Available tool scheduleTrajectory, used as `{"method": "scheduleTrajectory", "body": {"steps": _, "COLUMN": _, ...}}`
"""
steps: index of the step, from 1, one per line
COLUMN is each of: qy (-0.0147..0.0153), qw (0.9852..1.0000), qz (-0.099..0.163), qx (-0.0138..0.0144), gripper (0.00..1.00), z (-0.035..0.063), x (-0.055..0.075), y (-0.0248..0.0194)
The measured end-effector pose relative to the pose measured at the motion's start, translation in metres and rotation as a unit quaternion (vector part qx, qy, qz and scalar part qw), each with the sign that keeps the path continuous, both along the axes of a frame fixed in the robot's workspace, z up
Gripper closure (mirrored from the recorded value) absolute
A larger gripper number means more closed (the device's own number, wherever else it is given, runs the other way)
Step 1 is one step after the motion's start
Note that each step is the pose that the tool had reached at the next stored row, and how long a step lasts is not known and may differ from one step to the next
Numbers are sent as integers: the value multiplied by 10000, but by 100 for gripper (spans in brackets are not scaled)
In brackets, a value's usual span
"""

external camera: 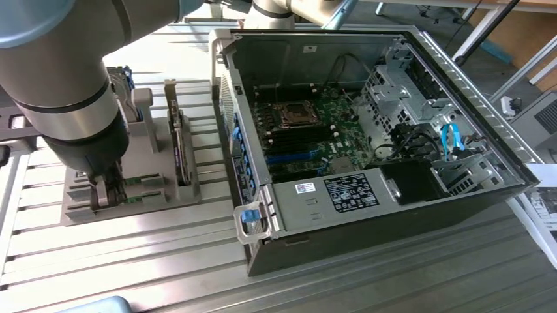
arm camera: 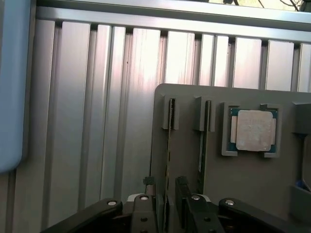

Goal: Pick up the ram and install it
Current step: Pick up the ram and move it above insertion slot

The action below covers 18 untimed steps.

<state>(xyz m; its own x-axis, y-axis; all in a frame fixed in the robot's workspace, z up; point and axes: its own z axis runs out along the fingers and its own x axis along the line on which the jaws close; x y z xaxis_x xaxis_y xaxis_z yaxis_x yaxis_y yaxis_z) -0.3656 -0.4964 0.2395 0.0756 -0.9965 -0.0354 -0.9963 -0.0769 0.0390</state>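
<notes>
Jaws: I see the gripper slightly open, fingers flanking the ram.
Location: ram stands on edge in the grey holder, beside a second stick.

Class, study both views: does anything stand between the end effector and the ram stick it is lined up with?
Nothing visible does. The open end effector has a finger on each side of the ram, which stands on edge in the grey holder.
</notes>
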Motion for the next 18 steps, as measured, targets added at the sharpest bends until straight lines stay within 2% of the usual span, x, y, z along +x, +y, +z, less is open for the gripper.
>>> {"method": "scheduleTrajectory", "body": {"steps": 18, "qy": 0, "qw": 10000, "qz": 0, "qx": 0, "gripper": 70, "z": -221, "x": 0, "y": 0}}
